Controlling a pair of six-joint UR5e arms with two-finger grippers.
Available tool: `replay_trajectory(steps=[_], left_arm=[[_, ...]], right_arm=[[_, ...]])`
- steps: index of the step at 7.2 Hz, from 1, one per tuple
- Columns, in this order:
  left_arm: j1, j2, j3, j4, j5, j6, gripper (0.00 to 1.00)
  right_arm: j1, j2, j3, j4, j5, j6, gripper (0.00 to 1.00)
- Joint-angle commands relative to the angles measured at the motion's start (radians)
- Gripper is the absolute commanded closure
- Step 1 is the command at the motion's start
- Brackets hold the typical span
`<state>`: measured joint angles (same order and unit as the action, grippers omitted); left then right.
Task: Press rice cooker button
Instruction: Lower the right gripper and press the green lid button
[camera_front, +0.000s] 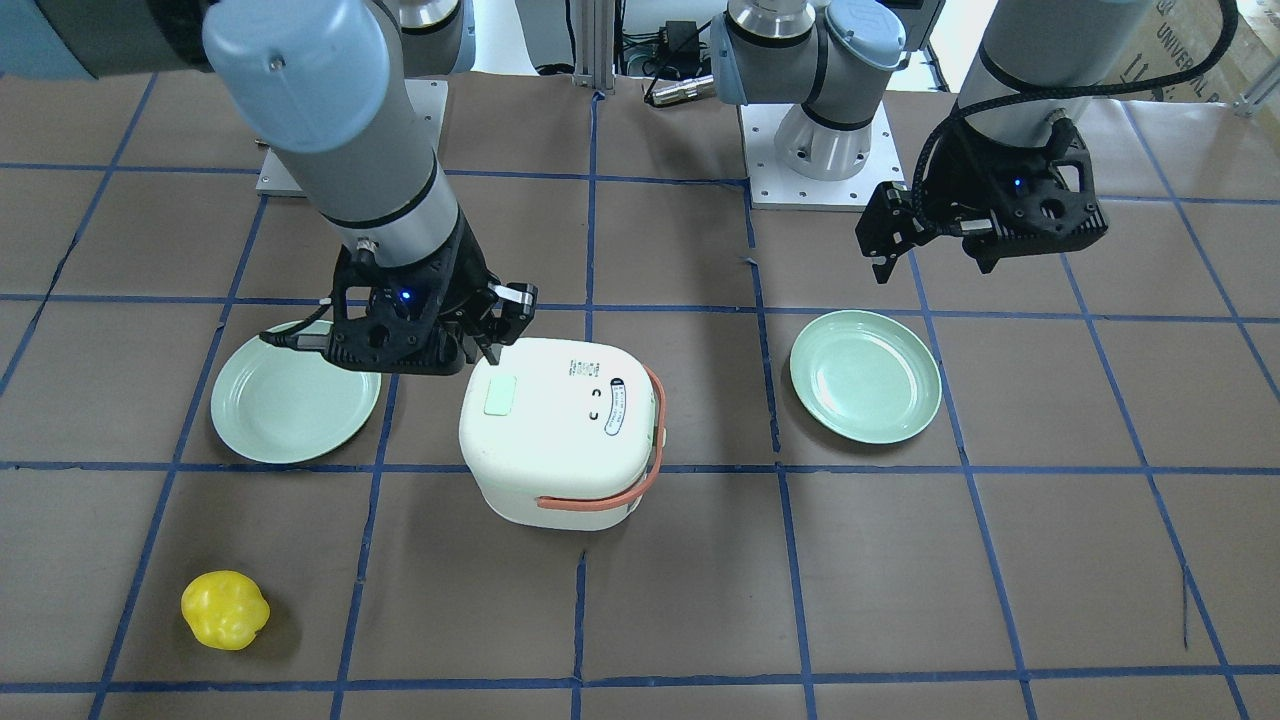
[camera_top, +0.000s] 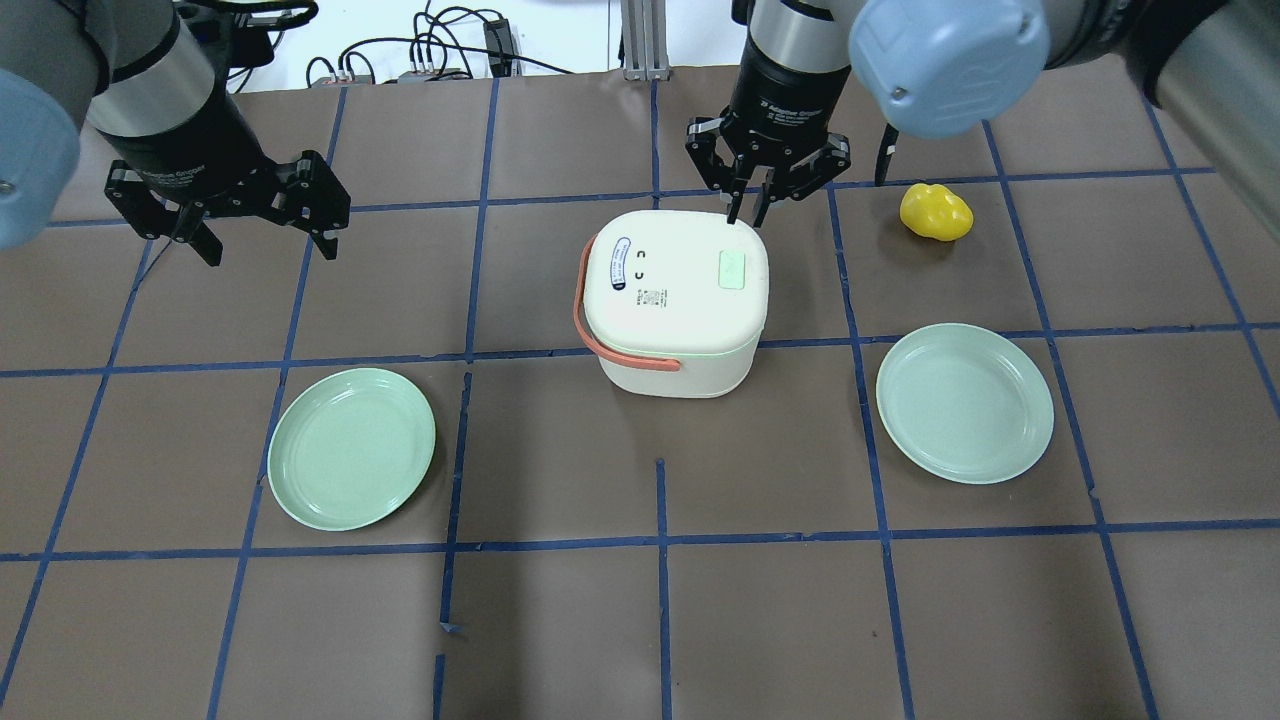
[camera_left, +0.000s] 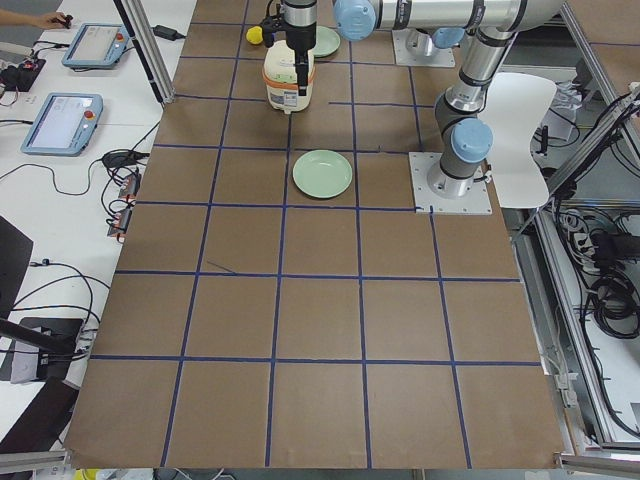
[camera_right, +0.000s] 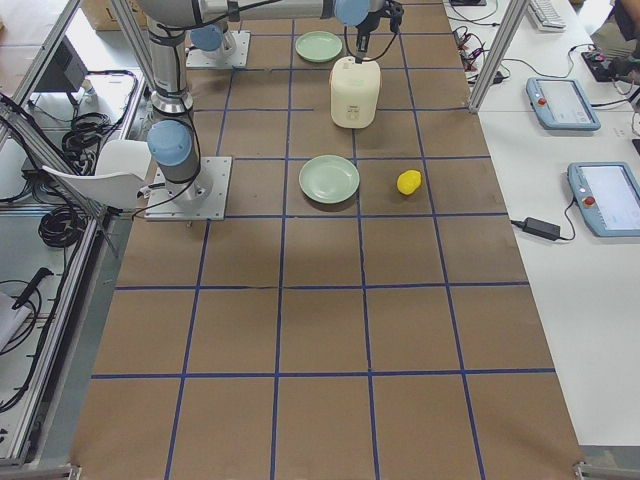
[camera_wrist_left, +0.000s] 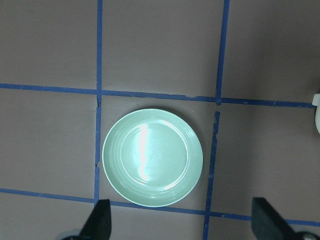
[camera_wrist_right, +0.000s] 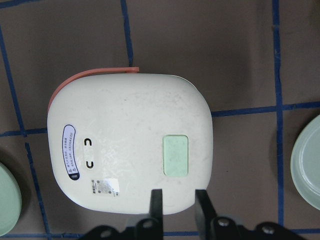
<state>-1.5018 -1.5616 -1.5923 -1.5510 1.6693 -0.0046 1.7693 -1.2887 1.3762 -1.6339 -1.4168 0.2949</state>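
One white rounded plastic rice cooker with a salmon carry handle stood about midway along the brown paper-covered bench, a little nearer the operators' edge than the robot's edge. Its single pale green rectangular button sat on the lid, on the side toward the robot's right.

The right gripper hung over the lid rim at the robot's side, just beside the button but not over it. Its two fingers were drawn close together with only a narrow gap and held nothing; whether they touched the lid cannot be told.

The left gripper hovered well apart from the cooker, toward the robot's left. Its two fingers were spread wide and released.

Two pale green round plates lay flat, one on each side of the cooker, both nearer the robot's edge than it was. One yellow lumpy plastic toy lay beyond the right-hand plate, toward the operators' edge.
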Motion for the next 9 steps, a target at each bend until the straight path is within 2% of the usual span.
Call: replay_trajectory(steps=[1, 4, 9], left_arm=[[0.000, 0.000, 0.000, -0.001, 0.001, 0.000, 0.00], [0.000, 0.000, 0.000, -0.001, 0.000, 0.000, 0.00], [0.000, 0.000, 0.000, -0.001, 0.000, 0.000, 0.00]], right_arm=[[-0.002, 0.037, 0.007, -0.017, 0.003, -0.007, 0.93], [-0.005, 0.086, 0.011, -0.024, -0.008, -0.005, 0.93], [-0.004, 0.098, 0.037, -0.024, -0.007, 0.007, 0.93]])
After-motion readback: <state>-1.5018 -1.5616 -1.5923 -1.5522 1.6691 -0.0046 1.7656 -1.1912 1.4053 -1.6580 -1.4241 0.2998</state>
